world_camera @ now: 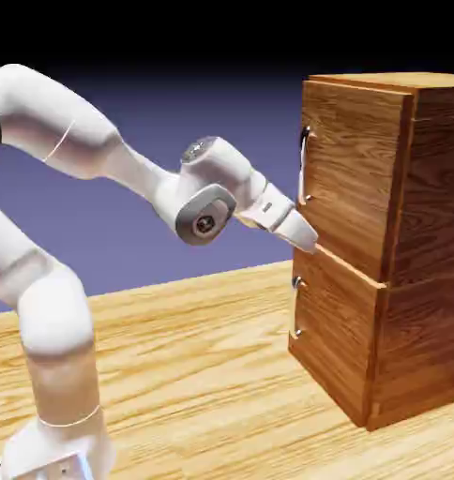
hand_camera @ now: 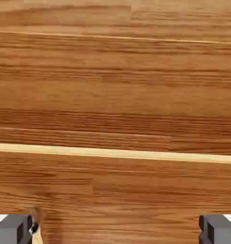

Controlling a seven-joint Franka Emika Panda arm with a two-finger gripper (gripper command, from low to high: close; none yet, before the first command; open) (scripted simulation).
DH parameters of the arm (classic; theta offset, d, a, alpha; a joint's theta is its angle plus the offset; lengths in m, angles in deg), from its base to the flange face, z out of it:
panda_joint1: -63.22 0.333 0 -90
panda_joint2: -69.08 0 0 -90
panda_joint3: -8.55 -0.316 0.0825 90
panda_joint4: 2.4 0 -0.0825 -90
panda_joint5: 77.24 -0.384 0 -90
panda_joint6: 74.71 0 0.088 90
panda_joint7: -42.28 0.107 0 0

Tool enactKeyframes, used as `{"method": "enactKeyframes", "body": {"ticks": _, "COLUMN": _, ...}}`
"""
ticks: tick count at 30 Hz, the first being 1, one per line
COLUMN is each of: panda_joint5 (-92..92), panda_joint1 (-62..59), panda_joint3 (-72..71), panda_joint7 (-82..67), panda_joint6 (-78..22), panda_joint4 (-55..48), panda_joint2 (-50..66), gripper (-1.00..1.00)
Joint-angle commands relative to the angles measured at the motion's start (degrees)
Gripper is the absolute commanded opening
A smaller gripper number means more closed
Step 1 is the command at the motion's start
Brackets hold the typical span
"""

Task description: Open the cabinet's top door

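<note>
Spreading wide to admit a handle, the fingers (hand_camera: pixel 115 229) grasp nothing, angled down near the seam between panels; the top door (world_camera: pixel 351 173) sits flush above the lower one (its handle (world_camera: pixel 305 167) perhaps beyond the hand view)

No readable text, labels, brands, numbers or signs in either view.
</note>
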Motion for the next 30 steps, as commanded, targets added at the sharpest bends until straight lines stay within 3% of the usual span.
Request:
{"method": "enactKeyframes", "body": {"ticks": 1, "panda_joint5": -2.50, "panda_joint1": -0.69, "panda_joint3": -0.84, "panda_joint7": 0.95, "panda_joint6": -0.09, "panda_joint4": -0.29, "panda_joint2": -0.40, "gripper": 0.00}}
{"method": "enactKeyframes", "body": {"ticks": 30, "panda_joint5": -74.77, "panda_joint1": -20.75, "panda_joint3": -25.17, "panda_joint7": 28.53, "panda_joint6": -2.68, "panda_joint4": -8.75, "panda_joint2": -12.00, "gripper": 0.00}}
